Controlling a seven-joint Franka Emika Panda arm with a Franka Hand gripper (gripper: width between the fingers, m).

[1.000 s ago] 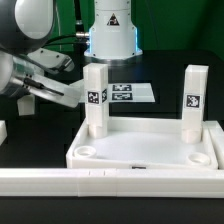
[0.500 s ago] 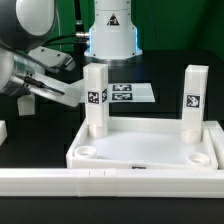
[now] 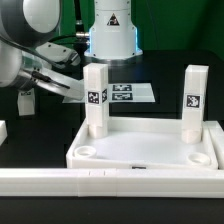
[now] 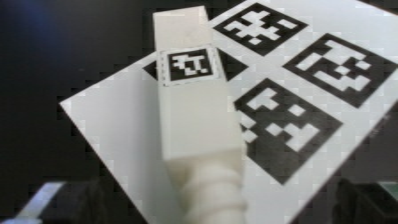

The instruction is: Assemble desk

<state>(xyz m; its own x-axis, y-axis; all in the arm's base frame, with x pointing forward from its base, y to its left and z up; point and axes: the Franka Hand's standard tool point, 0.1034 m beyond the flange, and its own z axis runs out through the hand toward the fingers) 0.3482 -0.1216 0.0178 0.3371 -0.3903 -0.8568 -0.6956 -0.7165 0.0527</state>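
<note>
Two legs stood upright in the far corners of the desk top (image 3: 140, 150), the left leg (image 3: 95, 100) on the exterior view's left and the right leg (image 3: 193, 98) on the exterior view's right. Each carried a black-and-white square tag facing the camera. The desk top lay flat on the black tabletop (image 3: 30, 140), rim up, just behind a long low white rail (image 3: 100, 180). Round sockets (image 3: 85, 152) showed at its two near corners.

The white gripper (image 3: 62, 92) hung tilted in the air at the end of the arm, on the exterior view's left. Its far end reached close to the left leg, though I could not tell whether the two touched. In the wrist view a third leg (image 4: 192, 110) ran lengthwise away from the camera, with its tag on the far part and its round peg (image 4: 208, 188) nearest the lens. The marker board (image 4: 294, 90) lay beneath it.

The jaws appeared only as dark blurs at the edges of the wrist view. They stood spread beside the third leg.
</note>
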